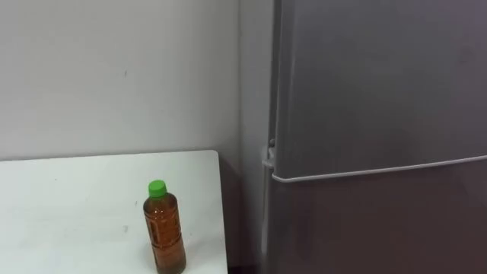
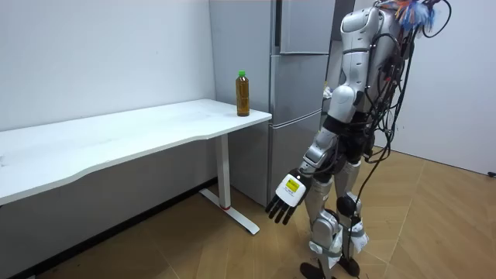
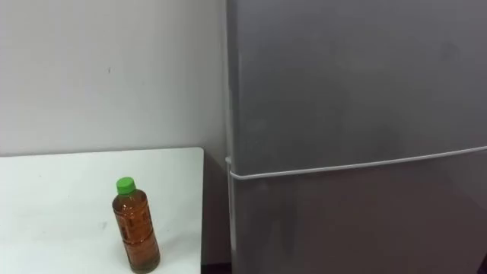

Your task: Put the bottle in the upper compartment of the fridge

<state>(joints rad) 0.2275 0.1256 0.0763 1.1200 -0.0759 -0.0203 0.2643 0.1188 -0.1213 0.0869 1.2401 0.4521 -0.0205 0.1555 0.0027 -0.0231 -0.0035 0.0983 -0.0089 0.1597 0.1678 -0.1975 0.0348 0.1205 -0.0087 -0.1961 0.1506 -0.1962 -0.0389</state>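
Nothing of the task is under way yet: this looks like the approach stage, before any reach. In the room view the left robot hand [image 2: 288,194] hangs low at the robot's side, fingers loose and open, holding nothing, while the robot stands on the wooden floor [image 2: 434,225] facing the fridge [image 1: 380,91] and the end of the surface [image 1: 76,198].

The bottle [image 1: 164,228], amber liquid under a green cap, stands upright near the right edge of the surface, close to the corner beside the fridge, with nothing touching it.

Both fridge doors are shut, and the pale seam [image 1: 380,171] marks where the upper door ends. The next move probably calls for either taking the bottle around its body or first pulling the upper door open. I cannot make out a handle, so the grip point on the door is uncertain.

Behind the surface runs a plain pale wall [image 1: 114,76].
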